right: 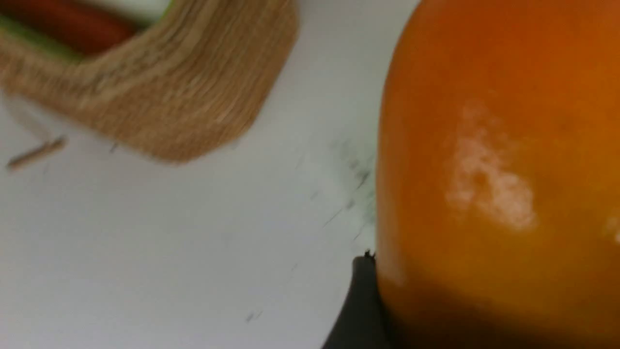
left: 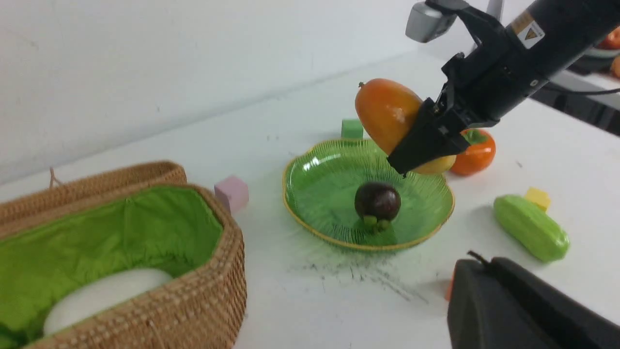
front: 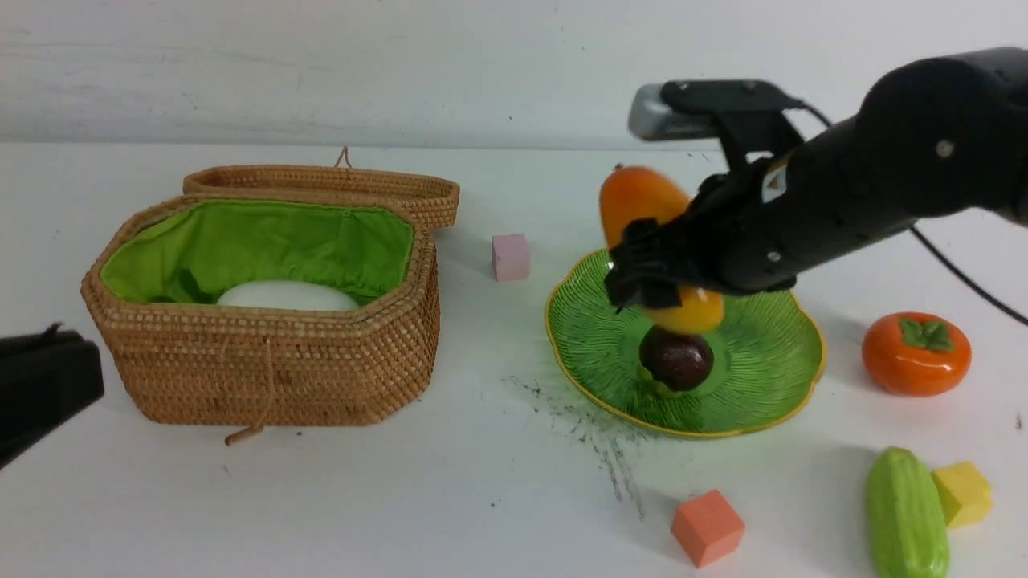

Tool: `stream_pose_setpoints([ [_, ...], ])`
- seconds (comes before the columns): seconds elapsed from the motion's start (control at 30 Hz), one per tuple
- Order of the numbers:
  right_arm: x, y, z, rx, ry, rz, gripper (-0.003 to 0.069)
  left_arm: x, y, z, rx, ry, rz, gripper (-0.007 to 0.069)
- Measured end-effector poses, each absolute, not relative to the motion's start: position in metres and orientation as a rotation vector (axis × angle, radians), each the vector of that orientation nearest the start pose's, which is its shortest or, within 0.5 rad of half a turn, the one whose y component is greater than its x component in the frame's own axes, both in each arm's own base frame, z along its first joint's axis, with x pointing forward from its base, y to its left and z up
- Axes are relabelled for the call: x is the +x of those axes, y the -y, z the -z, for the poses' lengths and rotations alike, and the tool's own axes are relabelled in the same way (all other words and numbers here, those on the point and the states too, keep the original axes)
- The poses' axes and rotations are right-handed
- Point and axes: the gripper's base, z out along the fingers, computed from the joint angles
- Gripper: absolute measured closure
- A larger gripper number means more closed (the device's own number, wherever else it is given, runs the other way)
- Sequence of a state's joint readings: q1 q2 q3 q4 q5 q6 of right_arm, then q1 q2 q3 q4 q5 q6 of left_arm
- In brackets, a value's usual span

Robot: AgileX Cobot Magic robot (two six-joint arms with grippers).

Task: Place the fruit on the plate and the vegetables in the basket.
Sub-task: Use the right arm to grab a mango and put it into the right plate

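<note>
My right gripper (front: pixel 654 277) is shut on the orange-yellow mango (front: pixel 638 201), holding it tilted in the air over the green plate (front: pixel 755 385). The mango (right: pixel 484 145) fills the right wrist view beside one dark finger (right: pixel 361 305). A dark purple mangosteen (front: pixel 676 359) lies on the plate. The persimmon (front: pixel 915 353) and the cucumber (front: pixel 906 518) lie on the table to the right. In the open wicker basket (front: pixel 265 369) rests the white radish (front: pixel 287 295), with the carrot (right: pixel 68 24) beside it. My left gripper (front: pixel 48 385) is shut and empty at the left edge.
A pink cube (front: pixel 511 257) sits between basket and plate. An orange cube (front: pixel 707 527) lies in front of the plate, and a yellow cube (front: pixel 961 493) touches the cucumber. A green cube (left: pixel 352 129) sits behind the plate. The basket lid (front: pixel 337 189) hangs open at the back.
</note>
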State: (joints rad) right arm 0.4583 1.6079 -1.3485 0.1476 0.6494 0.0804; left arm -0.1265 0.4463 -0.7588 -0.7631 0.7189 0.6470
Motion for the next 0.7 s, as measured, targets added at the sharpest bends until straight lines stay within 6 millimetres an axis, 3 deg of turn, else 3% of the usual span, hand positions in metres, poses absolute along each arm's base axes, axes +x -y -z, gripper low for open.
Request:
stream_pose_setpoints([
  [0.1,0.347,-0.153,-0.296,-0.281,-2.391,-0.373,0.0093,0.062,0.051,-0.386,0.478,-1.659,0.508,0.0638],
  [0.4,0.380,-0.163,-0.232,-0.231,-2.455,-0.371,0.0085,0.069,0.054,-0.383,0.497,-1.694,0.536,0.0638],
  [0.57,0.383,-0.164,-0.221,-0.226,-2.478,-0.370,-0.0008,0.068,0.055,-0.382,0.511,-1.703,0.542,0.0638],
  [0.7,0.381,-0.164,-0.224,-0.228,-2.518,-0.378,-0.0012,0.067,0.055,-0.381,0.517,-1.708,0.546,0.0638],
])
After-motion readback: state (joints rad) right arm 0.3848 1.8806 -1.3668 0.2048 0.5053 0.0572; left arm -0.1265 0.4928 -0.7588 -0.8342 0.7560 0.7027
